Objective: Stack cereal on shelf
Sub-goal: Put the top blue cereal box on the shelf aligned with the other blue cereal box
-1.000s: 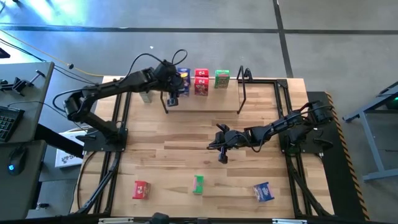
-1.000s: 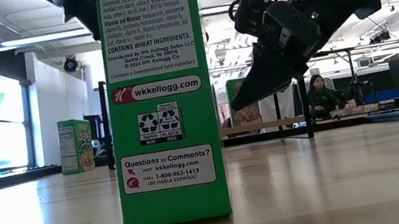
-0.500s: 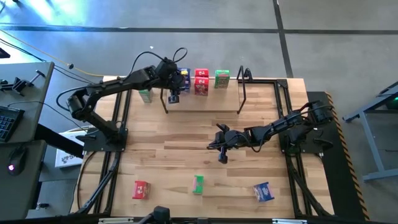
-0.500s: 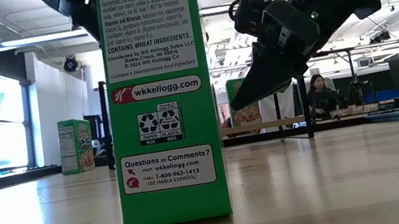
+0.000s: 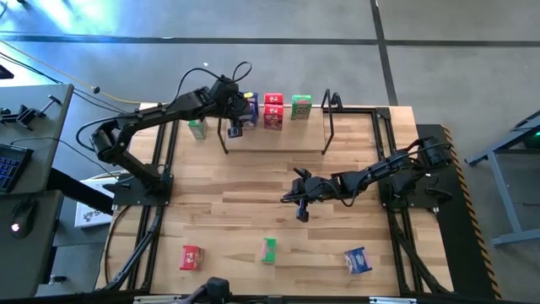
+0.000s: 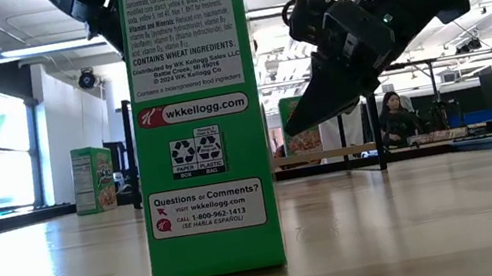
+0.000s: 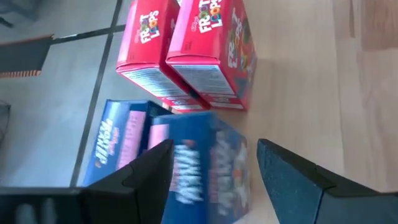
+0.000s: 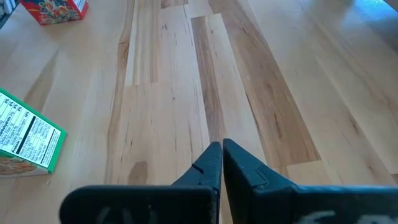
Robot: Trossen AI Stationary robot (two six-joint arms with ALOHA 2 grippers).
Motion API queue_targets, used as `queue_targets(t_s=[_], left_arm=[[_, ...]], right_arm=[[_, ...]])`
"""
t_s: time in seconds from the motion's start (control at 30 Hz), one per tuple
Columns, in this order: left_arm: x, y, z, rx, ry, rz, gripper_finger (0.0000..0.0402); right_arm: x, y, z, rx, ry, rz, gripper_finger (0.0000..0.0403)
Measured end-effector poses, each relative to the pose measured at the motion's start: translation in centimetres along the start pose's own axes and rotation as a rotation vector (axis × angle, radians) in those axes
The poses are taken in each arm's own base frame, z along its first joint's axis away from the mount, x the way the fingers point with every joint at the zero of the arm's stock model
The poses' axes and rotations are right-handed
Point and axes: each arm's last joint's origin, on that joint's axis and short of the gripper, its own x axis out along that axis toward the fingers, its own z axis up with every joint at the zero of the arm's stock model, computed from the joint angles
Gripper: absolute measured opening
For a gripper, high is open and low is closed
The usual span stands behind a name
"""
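Spread either side of a blue cereal box (image 7: 208,165), my left gripper (image 7: 214,168) stands at the shelf (image 5: 278,139) at twelve o'clock on the table (image 5: 253,198). Both of its fingers (image 7: 146,171) show daylight between pad and cardboard, so I judge the box just set down and let go, not carried. It sits in front of another blue box (image 7: 118,140), and just beyond that pair two red Froot Loops boxes (image 7: 211,53) are lined up the same way. From above, my left gripper (image 5: 235,128) hangs over the blue pair (image 5: 250,105), with the red pair (image 5: 272,111) beside it and one green box (image 5: 301,105) further along toward one o'clock.

My right gripper (image 5: 301,209) waits at the table's centre, fingers pressed together on nothing, bare planks under it in its own view.

Release is the step in hand, as I read it. Next I should lift the left gripper straight up, clear of the front blue box without nudging it off, then go for what remains: a green box (image 5: 197,128) standing at eleven o'clock just outside the shelf's end, and along the near edge a red box (image 5: 192,257) at seven, a green box (image 5: 269,250) at six and a blue box (image 5: 358,260) at five. Each pair looks to need a third.
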Motion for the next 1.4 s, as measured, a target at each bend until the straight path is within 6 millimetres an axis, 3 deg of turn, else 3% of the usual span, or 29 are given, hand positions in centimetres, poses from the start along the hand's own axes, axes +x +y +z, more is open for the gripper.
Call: queue_targets(t_s=[0.2, 0.43, 0.63, 0.93, 1.4], left_arm=[[-0.3, 0.1, 0.2, 0.043, 0.006, 0.052, 0.0223], [-2.7, -0.7, 0.9, -0.016, 0.003, 0.086, 0.0198], [-1.8, -0.9, -0.2, -0.064, 0.192, 0.172, 0.0131], [-0.9, -1.0, -0.2, -0.062, 0.205, 0.168, 0.0049], [-0.9, -1.1, 0.1, -0.067, 0.181, 0.175, 0.0031]], right_arm=[[0.0, 0.0, 0.0, 0.0, 0.0, 0.001, 0.0004], [0.0, 0.1, 0.0, 0.0, 0.005, 0.018, 0.0004], [0.0, -0.1, 0.0, -0.014, 0.005, 0.019, 0.0004], [0.0, -0.2, 0.0, -0.007, 0.005, 0.018, 0.0004], [0.0, -0.2, 0.0, -0.009, 0.009, 0.033, 0.0004]])
